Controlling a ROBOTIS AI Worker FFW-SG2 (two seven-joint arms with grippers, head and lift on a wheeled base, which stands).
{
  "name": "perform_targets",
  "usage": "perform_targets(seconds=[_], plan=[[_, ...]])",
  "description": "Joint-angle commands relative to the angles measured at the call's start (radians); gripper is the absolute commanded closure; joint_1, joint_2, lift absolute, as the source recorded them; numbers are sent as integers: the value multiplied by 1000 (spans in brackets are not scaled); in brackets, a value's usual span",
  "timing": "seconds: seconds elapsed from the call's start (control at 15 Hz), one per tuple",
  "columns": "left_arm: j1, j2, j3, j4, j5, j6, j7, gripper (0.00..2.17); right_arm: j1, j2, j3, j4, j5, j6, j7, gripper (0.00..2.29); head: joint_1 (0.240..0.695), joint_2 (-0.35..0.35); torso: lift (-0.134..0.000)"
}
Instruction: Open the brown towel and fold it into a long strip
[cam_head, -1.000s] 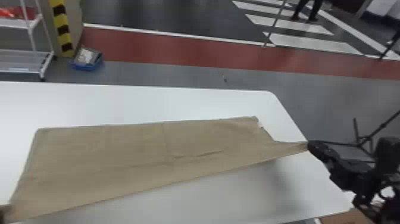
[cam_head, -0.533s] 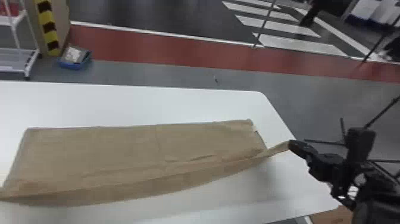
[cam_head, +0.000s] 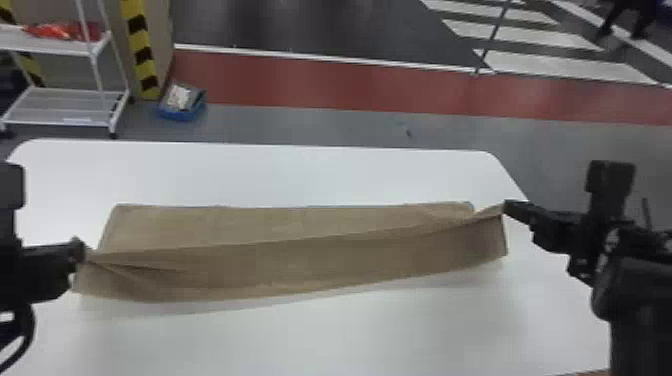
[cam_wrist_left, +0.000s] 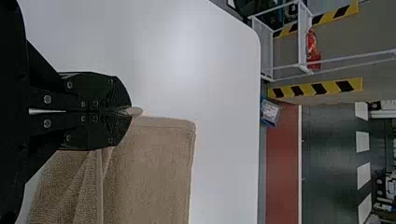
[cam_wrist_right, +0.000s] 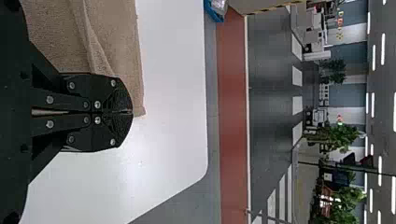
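- At the head view's left and right, the left gripper (cam_head: 78, 249) and right gripper (cam_head: 509, 206) pinch the brown towel (cam_head: 300, 262).
- Folding seems underway; next calls for lowering it evenly.

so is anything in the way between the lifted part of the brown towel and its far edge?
No, nothing visible stands there. The left hand and right hand each grip the towel, and what lies ahead, up to its far edge, looks like the towel's own lower layer.
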Motion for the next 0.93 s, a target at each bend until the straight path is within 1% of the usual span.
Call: perform_targets(seconds=[0.0, 0.07, 0.13, 0.2, 0.27, 0.47, 0.8, 0.87], plan=[[-71, -1, -16, 93, -24, -48, 1, 1585, -84, -19, 33, 121, 24, -15, -32, 1480, 695, -191, -123], [-111, -1, -32, 139, -54, -51, 1, 1585, -110, -25, 48, 165, 27, -24, -38, 1480, 695, -184, -123], [-145, 1, -42, 184, -79, -51, -1, 1585, -129, -25, 60, 199, 44, -46, -55, 1480, 695, -177, -123], [-180, 2, -58, 230, -105, -51, -1, 1585, -146, -25, 82, 234, 62, -61, -57, 1480, 695, -172, -123], [-200, -1, -59, 262, -108, -54, -8, 1585, -150, -25, 93, 250, 65, -73, -67, 1480, 695, -166, -123], [-251, 1, -95, 342, -116, -116, -1, 1585, -150, -25, 93, 265, 65, -79, -78, 1480, 695, -150, -123], [-309, -2, -124, 449, -133, -183, 4, 1565, -147, -36, 85, 306, 67, -113, -81, 1480, 695, -160, -123], [-318, -1, -134, 477, -140, -198, 4, 1436, -149, -37, 88, 325, 67, -125, -87, 1480, 695, -160, -123]])
